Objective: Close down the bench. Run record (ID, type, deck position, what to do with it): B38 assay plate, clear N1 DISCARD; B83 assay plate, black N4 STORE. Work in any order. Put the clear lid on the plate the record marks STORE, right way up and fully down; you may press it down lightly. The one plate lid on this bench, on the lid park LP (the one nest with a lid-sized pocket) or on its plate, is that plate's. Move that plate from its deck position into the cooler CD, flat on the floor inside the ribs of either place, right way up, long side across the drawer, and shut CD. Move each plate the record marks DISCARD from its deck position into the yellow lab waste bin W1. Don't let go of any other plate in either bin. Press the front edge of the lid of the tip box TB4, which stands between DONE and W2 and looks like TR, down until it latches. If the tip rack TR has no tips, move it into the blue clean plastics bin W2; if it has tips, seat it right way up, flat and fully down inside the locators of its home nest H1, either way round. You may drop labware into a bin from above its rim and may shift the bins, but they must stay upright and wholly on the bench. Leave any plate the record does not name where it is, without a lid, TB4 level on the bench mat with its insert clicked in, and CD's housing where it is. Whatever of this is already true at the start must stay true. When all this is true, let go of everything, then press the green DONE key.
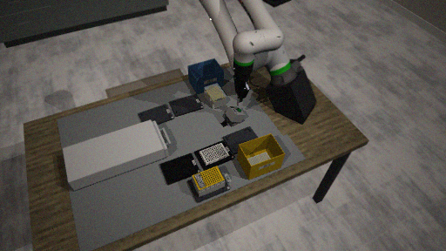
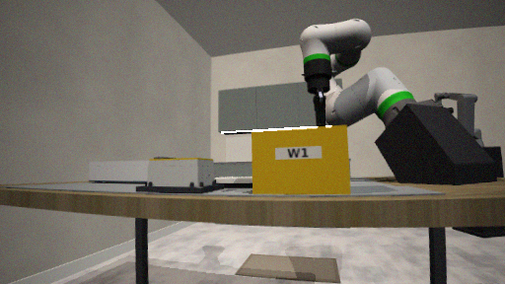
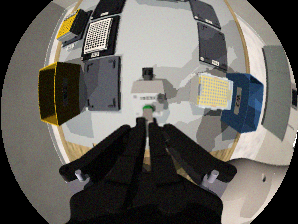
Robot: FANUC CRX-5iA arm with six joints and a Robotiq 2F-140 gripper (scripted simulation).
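At the near edge of the desk point(image 1: 305, 167), in the top view, the tip rack point(image 1: 209, 179) with its yellow grid top sits in a dark nest. Just behind it lie a black nest point(image 1: 179, 167) and a white-gridded plate point(image 1: 212, 153) side by side, with another dark nest point(image 1: 239, 137) to their right. The yellow bin W1 point(image 1: 244, 152) stands at the right end of this group, just beside the tip rack and the dark nest; a pale, flat plate point(image 1: 260, 158) lies on its floor. From the exterior view this bin point(image 2: 301, 170) hides the lower end of the gripper.

To the left, the long pale cooler housing point(image 1: 113, 152) lies across the grey mat point(image 1: 131, 205), its drawer front flush with the box.

Farther back, the green DONE key point(image 1: 238, 110) sits on a small grey block in the middle of the mat. The gripper point(image 1: 240, 98) hangs straight down over it, its fingers pressed together and holding nothing. In the wrist view the joined fingers point right at the green key point(image 3: 148, 106); whether the tips touch it I cannot tell.

Behind the key, a tip box point(image 1: 215, 94) with a pale yellow top stands just in front of the blue bin W2 point(image 1: 205, 74); what that bin holds is not visible. Two dark flat nests point(image 1: 185, 105) point(image 1: 156, 114) lie to the left of the box. The black arm pedestal point(image 1: 292, 98) stands at the far right of the desk.
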